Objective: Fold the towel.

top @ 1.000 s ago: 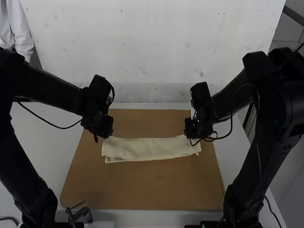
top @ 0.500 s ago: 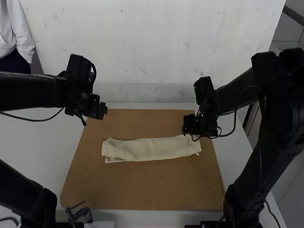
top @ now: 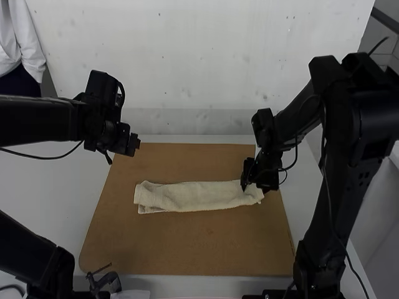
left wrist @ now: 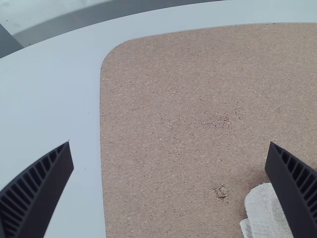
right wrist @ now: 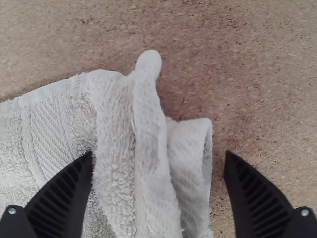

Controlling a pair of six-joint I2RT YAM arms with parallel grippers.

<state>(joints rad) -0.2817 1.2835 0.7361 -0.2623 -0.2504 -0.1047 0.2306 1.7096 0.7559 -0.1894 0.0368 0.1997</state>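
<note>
The towel (top: 187, 196) lies folded into a long, narrow strip running left to right across the brown board (top: 187, 249); at its left end a lower layer peeks out on the near side, and its right end is rumpled into raised ridges.

The right claw (top: 250, 179) is down at the towel's right end; in the right wrist view this claw (right wrist: 157, 161) stands wide, the ridged end between its fingers, one finger over the cloth, the other just beside it.

The left claw (top: 133, 144) hangs at the board's far left corner, apart from the towel; its fingers are spread wide and hold nothing; the board rests on the pale bench (top: 56, 187).
</note>
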